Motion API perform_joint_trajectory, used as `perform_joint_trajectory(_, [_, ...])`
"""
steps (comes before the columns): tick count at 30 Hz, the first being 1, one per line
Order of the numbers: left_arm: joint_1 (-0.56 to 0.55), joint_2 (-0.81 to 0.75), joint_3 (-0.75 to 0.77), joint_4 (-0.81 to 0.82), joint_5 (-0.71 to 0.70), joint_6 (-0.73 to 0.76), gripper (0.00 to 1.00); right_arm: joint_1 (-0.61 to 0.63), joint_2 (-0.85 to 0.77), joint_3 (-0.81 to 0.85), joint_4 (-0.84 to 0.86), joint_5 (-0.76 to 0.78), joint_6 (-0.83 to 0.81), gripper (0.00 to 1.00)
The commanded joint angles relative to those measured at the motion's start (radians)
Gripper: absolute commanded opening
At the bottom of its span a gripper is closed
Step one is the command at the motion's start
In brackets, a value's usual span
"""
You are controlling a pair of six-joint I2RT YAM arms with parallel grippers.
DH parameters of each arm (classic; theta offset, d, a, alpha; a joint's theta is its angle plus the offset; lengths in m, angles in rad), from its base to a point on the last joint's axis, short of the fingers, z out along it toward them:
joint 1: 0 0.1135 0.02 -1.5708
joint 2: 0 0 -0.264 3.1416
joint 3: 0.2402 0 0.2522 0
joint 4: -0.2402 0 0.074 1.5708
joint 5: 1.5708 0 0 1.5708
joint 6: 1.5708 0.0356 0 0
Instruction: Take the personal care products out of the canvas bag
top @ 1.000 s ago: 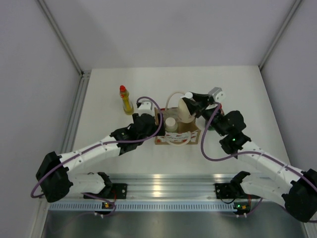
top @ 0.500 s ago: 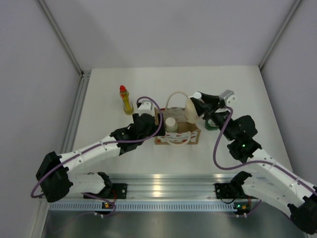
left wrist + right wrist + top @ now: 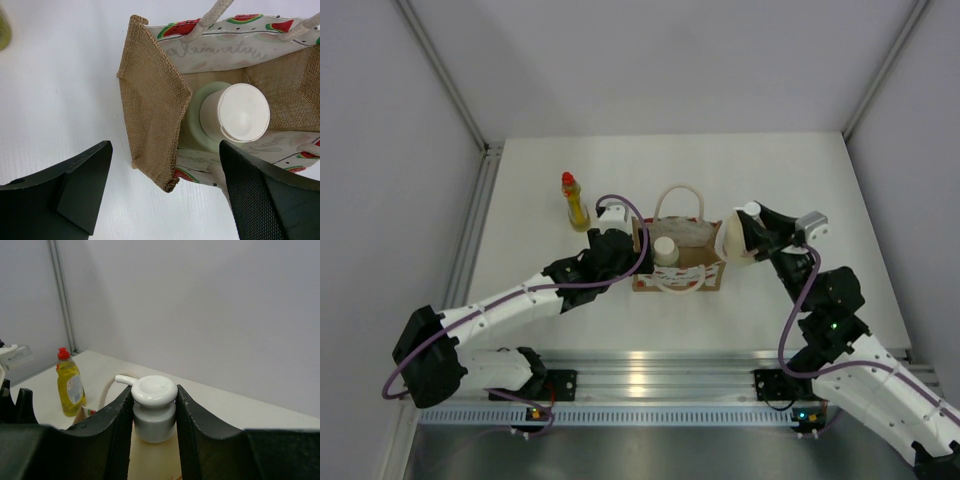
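Right of the canvas bag point(image 3: 682, 272), right hand point(image 3: 154, 396) clamps the cream bottle point(image 3: 731, 243) at its neck; left hand point(image 3: 165, 146) gapes wide astride the bag's side wall, empty.

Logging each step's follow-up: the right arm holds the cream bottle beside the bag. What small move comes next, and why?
Probably lower the cream bottle onto the table right of the canvas bag and release it: the right gripper is shut on its white cap, outside the bag, and a pale bottle sits inside waiting.
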Motion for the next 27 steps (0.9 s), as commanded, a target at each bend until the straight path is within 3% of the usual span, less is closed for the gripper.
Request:
perform_joint_trajectory(1, [-0.004, -0.031, 0.018, 0.017, -0.011, 0.001, 0.92, -0.008, -0.104, -0.012, 0.086, 0.075, -0.015, 0.00])
perform_joint_trajectory(13, [-0.004, -0.024, 0.018, 0.017, -0.007, 0.007, 0.93, -0.008, -0.293, -0.220, 0.048, 0.129, 0.038, 0.00])
perform_joint_trajectory(27, [-0.004, -0.040, 0.015, 0.019, 0.001, 0.013, 0.94, -0.008, -0.373, -0.392, 0.051, 0.141, 0.077, 0.00])
